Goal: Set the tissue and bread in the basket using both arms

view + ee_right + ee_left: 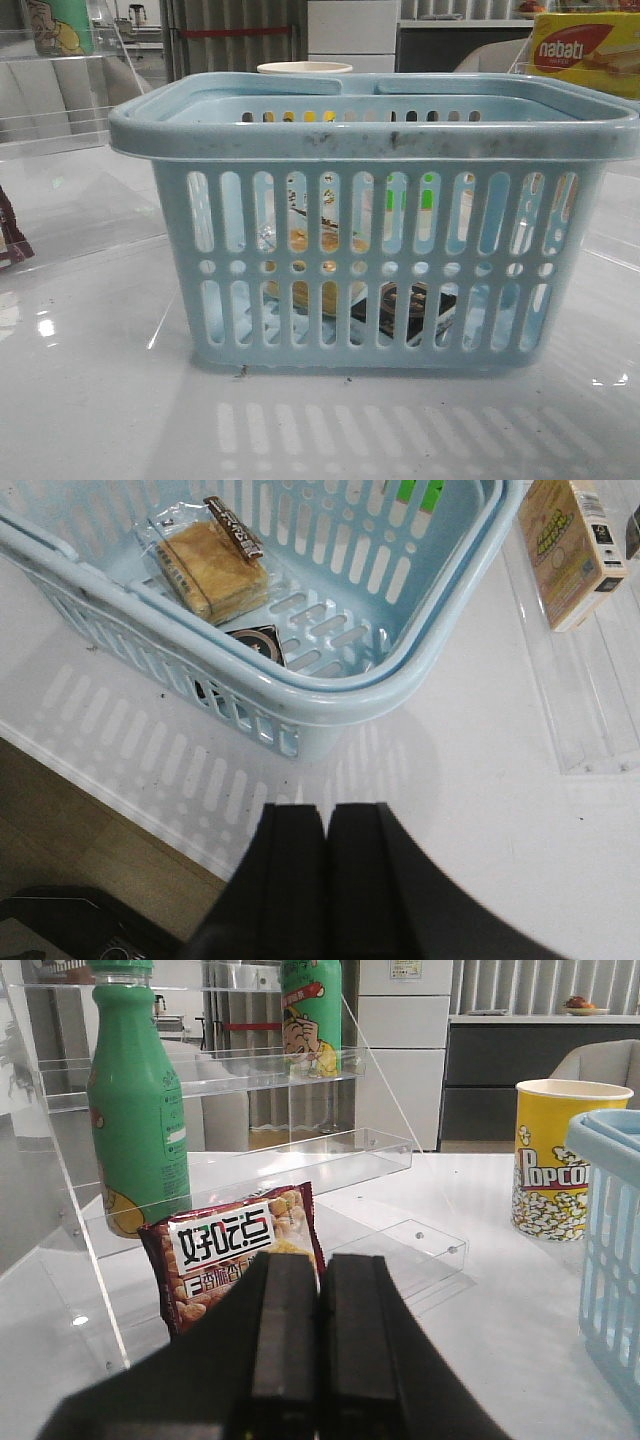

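Although both hands are clenched on nothing, neither has anything left to reach for. Right hand [326,880]: poised nearest, above the counter [480,780] just outside the basket [330,695]. Inside, close under the near wall, the tissue [258,640] lies flat on the floor; just beyond it rests the bread [215,565], label strip running along its far edge. Left hand [318,1350]: low, level, facing a red snack packet [235,1250], basket to one side.
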